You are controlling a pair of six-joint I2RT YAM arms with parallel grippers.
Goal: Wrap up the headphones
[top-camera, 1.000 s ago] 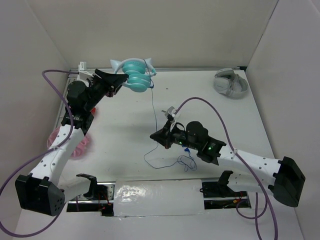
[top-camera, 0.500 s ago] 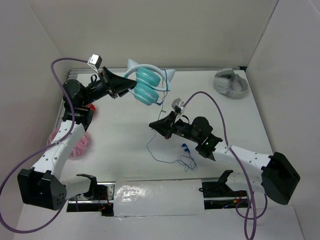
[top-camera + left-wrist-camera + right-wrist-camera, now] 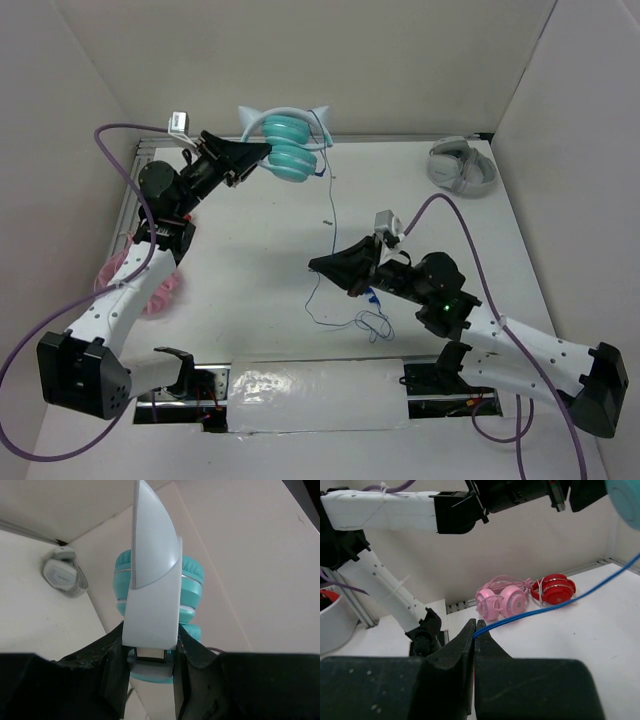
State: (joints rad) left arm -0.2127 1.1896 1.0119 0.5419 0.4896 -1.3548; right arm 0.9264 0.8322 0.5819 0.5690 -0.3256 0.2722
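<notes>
Black fingers of the left gripper (image 3: 150, 655) are clamped on the white plastic headband of the teal cat-eared over-ear headphones (image 3: 287, 148), which hang raised above the far end of the white table (image 3: 240, 270). The right gripper (image 3: 475, 629) is pressed together on the thin blue cable (image 3: 555, 606), which runs fairly straight towards the earcups. Spare loops lie beside that arm.

Assessment: headset light and rigid, with a smooth band liable to swivel. Cable limp, slippery and vulnerable at its root. Grip the band mid-span and the cable well down its length.
</notes>
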